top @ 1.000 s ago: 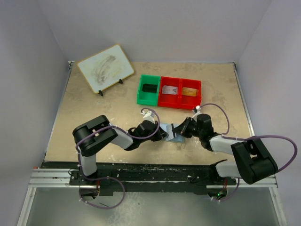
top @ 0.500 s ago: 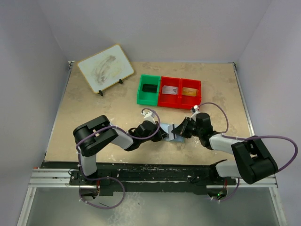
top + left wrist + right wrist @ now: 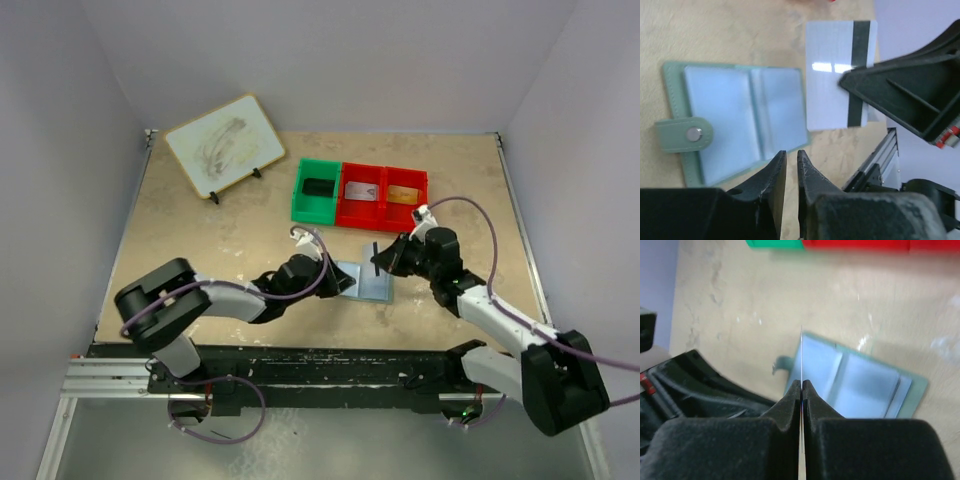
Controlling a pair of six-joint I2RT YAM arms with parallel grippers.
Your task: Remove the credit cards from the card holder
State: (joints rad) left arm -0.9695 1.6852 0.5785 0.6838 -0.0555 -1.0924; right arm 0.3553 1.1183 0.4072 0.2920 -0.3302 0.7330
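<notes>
R: my right tool (image 3: 801, 385) pinching one credit card (image 3: 825, 100), held clear just above card holder (image 3: 740, 110) | L: left tool (image 3: 789, 156) a slit apart at holder's near edge, gripping nothing | holder open flat on bench (image 3: 200, 250) | step: card out, carry phase | next: probably drop in bins (image 3: 362, 220) beyond holder, keep card level.

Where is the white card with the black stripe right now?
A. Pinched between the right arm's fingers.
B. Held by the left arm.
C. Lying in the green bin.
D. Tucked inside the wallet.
A: the card is clamped in the right gripper, outside the open card holder that lies flat beside it.
</notes>
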